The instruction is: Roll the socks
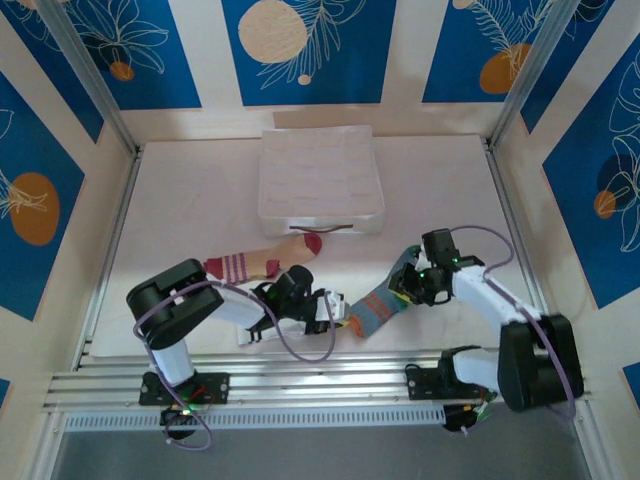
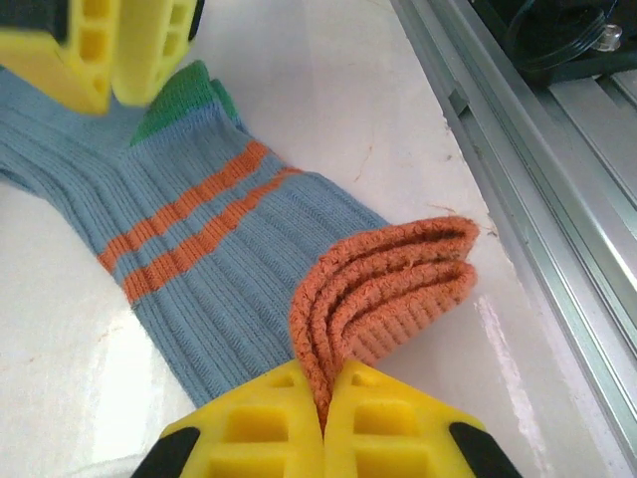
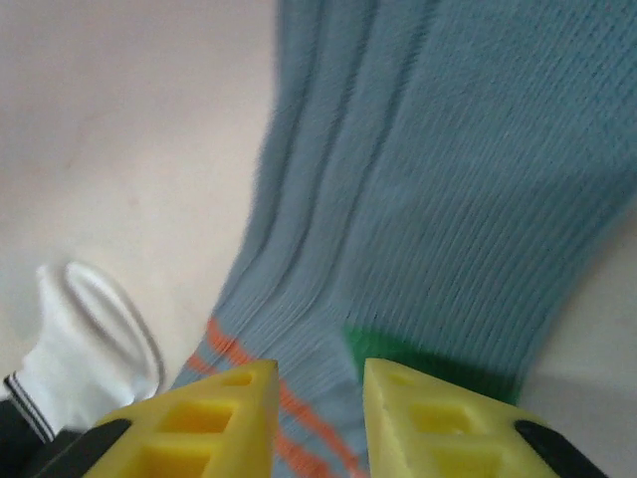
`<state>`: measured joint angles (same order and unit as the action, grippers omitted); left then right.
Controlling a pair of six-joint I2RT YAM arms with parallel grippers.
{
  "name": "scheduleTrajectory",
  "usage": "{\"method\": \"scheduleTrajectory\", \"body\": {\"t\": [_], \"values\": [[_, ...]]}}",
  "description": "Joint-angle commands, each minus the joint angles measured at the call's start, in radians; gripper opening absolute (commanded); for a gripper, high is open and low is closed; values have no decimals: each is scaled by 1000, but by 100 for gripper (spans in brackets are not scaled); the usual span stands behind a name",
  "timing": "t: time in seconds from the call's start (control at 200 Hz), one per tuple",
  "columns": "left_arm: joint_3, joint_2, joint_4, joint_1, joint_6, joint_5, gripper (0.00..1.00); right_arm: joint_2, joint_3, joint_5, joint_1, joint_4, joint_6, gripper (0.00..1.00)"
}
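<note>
Socks, three of them, lie on the table (image 1: 180,220) in front of me. The blue-grey sock (image 1: 378,302) stretches between my two arms, at about 5 o'clock from the white fabric box (image 1: 320,180). It runs from its orange end at 7 o'clock up toward 1 o'clock.

My left end effector (image 2: 323,403) is clamped tight on that orange end (image 2: 388,289). The end is folded over on itself in several layers and stands up off the table, close to the aluminium rail (image 2: 557,199). Further along the leg come two orange stripes (image 2: 189,234), then a green patch (image 2: 184,100).

My right end effector (image 3: 320,398) sits over the sock right at the green patch. Its fingers stand a little apart, with flat ribbed fabric showing in the gap. I cannot tell whether they press down on it.

The tan sock (image 1: 262,263), with its maroon toe and striped cuff, lies flat at 6 to 7 o'clock from the box, its toe nearest the box's front edge. It is apart from the blue-grey one. The white sock (image 3: 70,349), with thin black stripes, lies at 8 o'clock from my right fingers in the right wrist view. It is beside the blue-grey sock, with bare table between them.
</note>
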<state>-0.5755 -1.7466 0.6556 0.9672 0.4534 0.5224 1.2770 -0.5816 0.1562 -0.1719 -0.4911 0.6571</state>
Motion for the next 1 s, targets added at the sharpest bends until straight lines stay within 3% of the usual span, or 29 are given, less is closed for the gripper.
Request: {"method": "scheduleTrajectory", "body": {"t": [0.0,0.26,0.45,0.57,0.755,0.995], "values": [[14,48,-59,10,-34,-13,0,119,-64,-1,-4,130,-30,25],[5,105,-150,17,-82,-46,0,376,-304,53,-59,181,-109,23],[-80,95,-280,18,-162,-70,0,336,-335,63,-104,141,-130,48],[-125,67,-312,18,-208,-58,0,202,-248,74,-115,125,-95,49],[-171,31,-319,15,-266,-19,0,-132,-10,91,-177,146,18,47],[-299,-53,-489,-6,-311,81,1,-505,268,80,-237,190,156,47]]}}
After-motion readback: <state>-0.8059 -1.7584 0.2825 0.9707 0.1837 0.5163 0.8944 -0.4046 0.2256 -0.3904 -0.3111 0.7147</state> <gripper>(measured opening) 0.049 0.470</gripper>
